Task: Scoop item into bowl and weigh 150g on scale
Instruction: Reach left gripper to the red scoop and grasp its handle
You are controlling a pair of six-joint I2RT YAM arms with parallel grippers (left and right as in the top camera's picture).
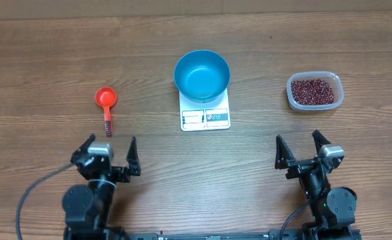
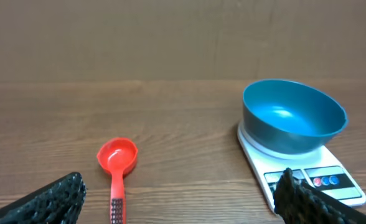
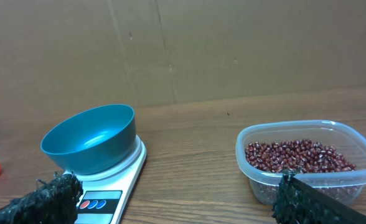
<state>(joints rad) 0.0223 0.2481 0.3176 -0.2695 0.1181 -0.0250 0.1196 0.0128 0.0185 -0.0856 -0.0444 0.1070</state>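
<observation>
Beans (image 1: 311, 91), tiny, maroon, in clear rounded tub (image 1: 339, 93)

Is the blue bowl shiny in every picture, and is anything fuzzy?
Left wrist view: a pale glare patch sits inside the teal bowl, and the fingers at the bottom edge are dark with little detail. Right wrist view: a fainter sheen in the bowl, and the beans look sharp. Overhead view: even light, left arm blurred.

Nothing is legible (print on the scale (image 1: 205, 119) is too small).
</observation>
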